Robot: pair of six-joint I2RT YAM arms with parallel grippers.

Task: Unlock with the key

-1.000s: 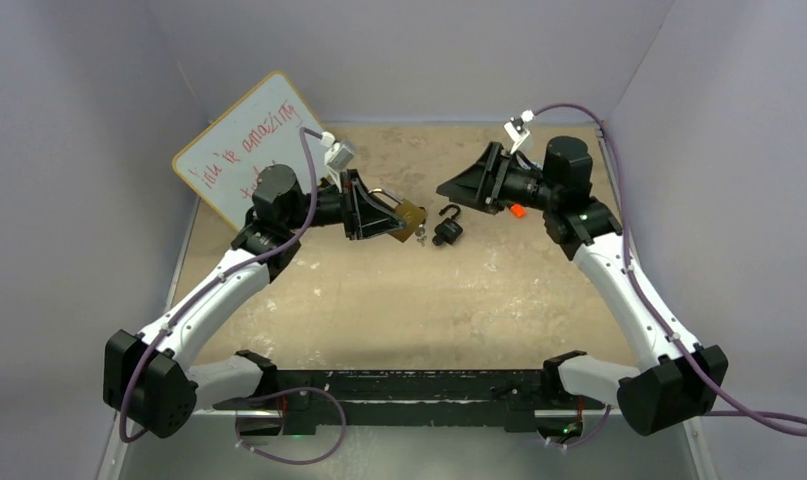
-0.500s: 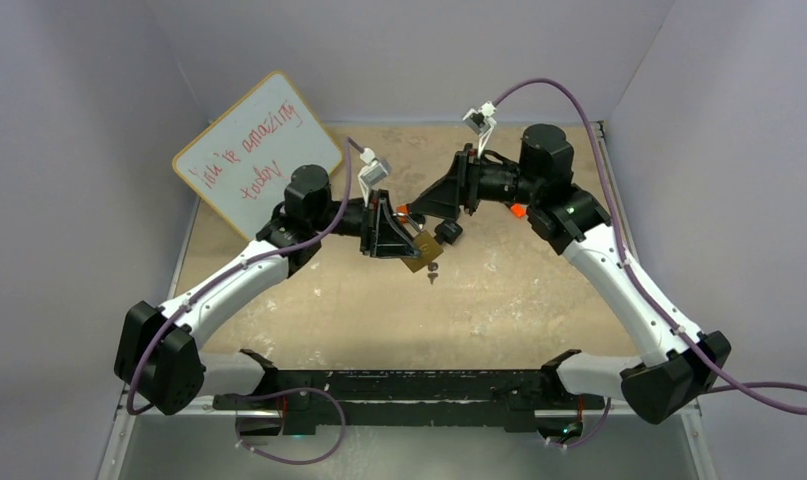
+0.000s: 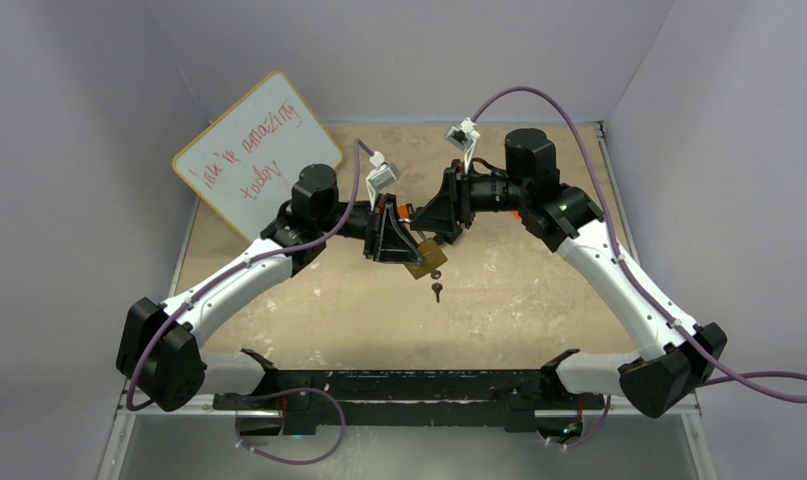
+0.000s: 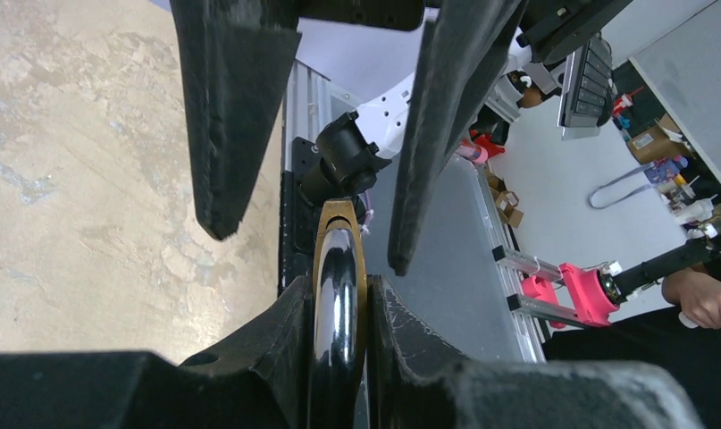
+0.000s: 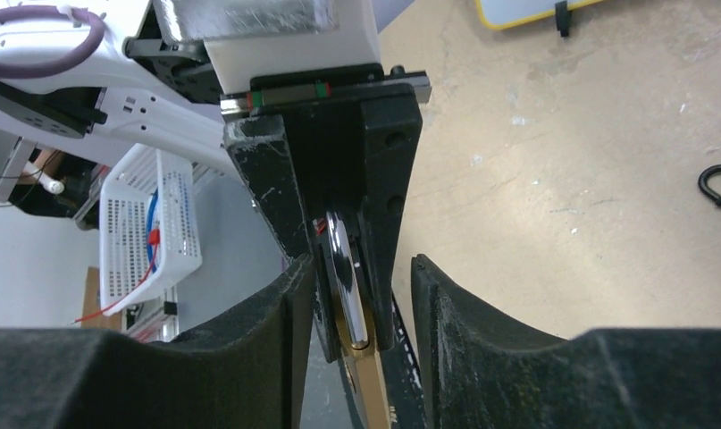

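My left gripper (image 3: 404, 245) is shut on the body of a brass padlock (image 3: 425, 258) and holds it above the table's middle. A small key (image 3: 437, 290) hangs just below the padlock. In the left wrist view the brass body (image 4: 339, 268) is clamped in my left gripper (image 4: 339, 288). My right gripper (image 3: 432, 226) is open. In the right wrist view its jaws (image 5: 361, 264) straddle the left gripper's tips and the padlock (image 5: 358, 375), not touching it.
A whiteboard (image 3: 254, 150) with red writing leans at the back left. A black shackle-shaped piece (image 5: 718, 186) lies on the tan table surface (image 3: 539, 290). Grey walls enclose the table on three sides.
The left arm carried the padlock toward the front. The right arm swung left, and its open jaws came around the padlock. The key now hangs lower.
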